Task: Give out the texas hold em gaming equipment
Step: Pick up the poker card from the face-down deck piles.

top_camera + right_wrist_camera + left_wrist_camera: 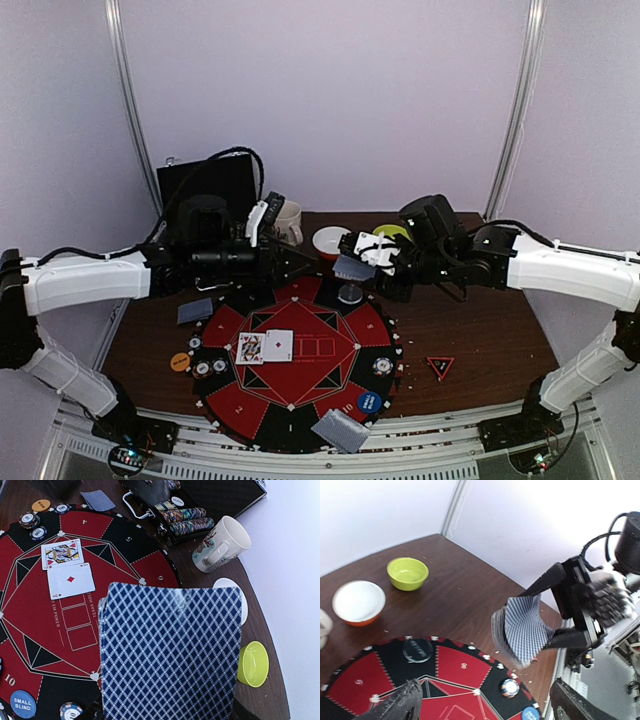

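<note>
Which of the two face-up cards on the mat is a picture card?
The court card nearer the orange marker disc; it shows a coloured figure, while the ace beside it bears a single red diamond.

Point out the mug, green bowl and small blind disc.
mug [224,542], right wrist view, its white side.
green bowl [408,572], left wrist view, its inside.
small blind disc [23,703], right wrist view, its printed face.

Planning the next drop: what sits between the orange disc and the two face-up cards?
Three striped poker chips on the mat, between orange disc and face-up cards; see top view.
</note>
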### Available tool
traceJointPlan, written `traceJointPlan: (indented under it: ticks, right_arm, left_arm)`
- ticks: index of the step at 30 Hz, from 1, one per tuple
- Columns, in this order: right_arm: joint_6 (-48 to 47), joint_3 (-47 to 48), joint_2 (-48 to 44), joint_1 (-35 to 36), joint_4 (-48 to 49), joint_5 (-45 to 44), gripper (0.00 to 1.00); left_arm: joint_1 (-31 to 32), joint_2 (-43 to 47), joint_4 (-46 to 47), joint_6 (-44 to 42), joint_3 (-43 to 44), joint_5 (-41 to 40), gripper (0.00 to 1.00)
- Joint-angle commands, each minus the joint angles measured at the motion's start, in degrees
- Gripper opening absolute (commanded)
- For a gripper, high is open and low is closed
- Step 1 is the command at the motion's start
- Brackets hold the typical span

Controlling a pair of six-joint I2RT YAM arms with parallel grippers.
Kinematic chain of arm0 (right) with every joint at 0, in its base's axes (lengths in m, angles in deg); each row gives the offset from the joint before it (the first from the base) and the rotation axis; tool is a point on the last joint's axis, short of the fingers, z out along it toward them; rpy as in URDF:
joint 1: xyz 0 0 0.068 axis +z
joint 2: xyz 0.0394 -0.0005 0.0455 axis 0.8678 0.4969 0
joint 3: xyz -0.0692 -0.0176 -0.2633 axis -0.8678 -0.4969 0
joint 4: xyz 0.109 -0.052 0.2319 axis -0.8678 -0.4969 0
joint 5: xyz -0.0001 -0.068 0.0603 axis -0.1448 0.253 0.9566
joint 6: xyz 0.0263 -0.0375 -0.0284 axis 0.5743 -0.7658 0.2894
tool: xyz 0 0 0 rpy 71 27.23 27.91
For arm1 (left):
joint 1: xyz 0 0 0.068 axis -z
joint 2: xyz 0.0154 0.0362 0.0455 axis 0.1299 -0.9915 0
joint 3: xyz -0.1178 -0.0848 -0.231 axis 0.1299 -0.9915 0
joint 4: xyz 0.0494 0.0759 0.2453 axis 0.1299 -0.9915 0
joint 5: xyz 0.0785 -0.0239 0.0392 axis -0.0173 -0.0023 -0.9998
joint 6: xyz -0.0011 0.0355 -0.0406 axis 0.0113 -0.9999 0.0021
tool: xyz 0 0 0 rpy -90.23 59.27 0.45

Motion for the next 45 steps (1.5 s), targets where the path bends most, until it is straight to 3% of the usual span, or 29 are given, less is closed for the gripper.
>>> traceJointPlan:
  ticks: [1,4,8,13,17,24,35,39,41,45]
  right_arm:
    - [0.1,2.8,1.3,1.5,1.3,0.9,0.57]
    - [0.2,2.6,1.4,2.0,1.9,1.6,0.57]
    - [0.0,2.4,2.2,2.4,2.0,1.1,0.57]
    - [-0.2,2.8,3.0,2.6,2.0,0.8,0.57]
    - [-0.5,3.0,2.9,2.7,2.0,0.6,0.57]
    - [-0.6,2.9,3.0,2.7,1.9,-0.1,0.57]
    - [-0.9,2.9,2.6,2.7,1.5,-1.0,0.57]
    - [-1.0,2.5,2.3,2.7,1.5,-1.1,0.57]
    - [-1.1,2.5,2.3,2.7,1.3,-1.2,0.57]
    - [-1.1,2.3,1.9,2.7,1.2,-1.7,0.57]
  left_arm:
    - [-0.3,-5.6,3.2,5.8,5.6,5.8,0.86]
    - [-0.5,-7.7,1.7,4.0,7.5,5.0,0.82]
    - [-0.5,-10.5,3.9,3.0,9.6,9.0,0.87]
    - [-0.5,-14.3,4.1,3.0,11.4,12.3,0.85]
    - [-0.5,-15.6,-0.7,-0.2,12.8,10.1,0.74]
    - [-0.5,-14.3,-4.8,-3.5,13.5,7.8,0.32]
    - [-0.5,-11.1,-5.5,-4.2,11.2,10.6,0.29]
    - [-0.5,-9.7,-4.9,-4.2,10.2,9.8,0.17]
    - [-0.5,-9.8,-5.1,-4.0,10.5,10.9,0.02]
    - [-0.5,-9.6,-5.4,-3.8,11.2,14.2,0.00]
